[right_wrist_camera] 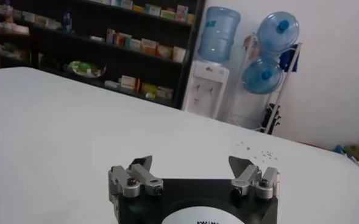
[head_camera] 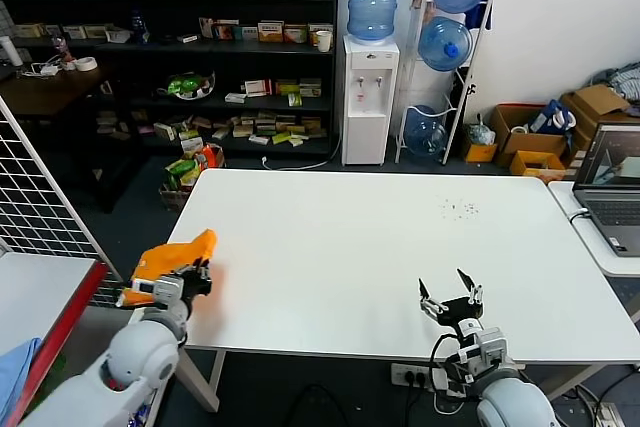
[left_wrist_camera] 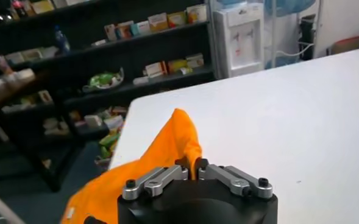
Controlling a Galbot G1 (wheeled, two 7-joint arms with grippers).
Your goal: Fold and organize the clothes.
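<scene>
Across the white table [head_camera: 360, 247] in front of me, nearly all the surface lies bare; only its left edge has anything on it. At that edge, off the near-left corner, my left gripper [head_camera: 190, 274] holds the orange T-shirt [head_camera: 178, 252], bunched up, part of it over the tabletop and the rest hanging off toward the floor. In the left wrist view the fingers [left_wrist_camera: 167, 175] are pinched together on a raised ridge of the fabric, so that hand is closed and carrying cloth.

I judge the shirt light, soft and limp: it will sag from any single pinch and slide easily on the smooth top. Better holds would be 2 points along the hem or the shoulders, so it spreads flat. Crumpled like this, I cannot tell where collar or sleeves lie, nor see any lettering. The bundle's long axis runs from my gripper away from me and slightly to the right over the table, ending in a peak.

My right gripper [head_camera: 451, 298] hovers low over the near-right edge, fingers spread wide, holding nothing.
</scene>
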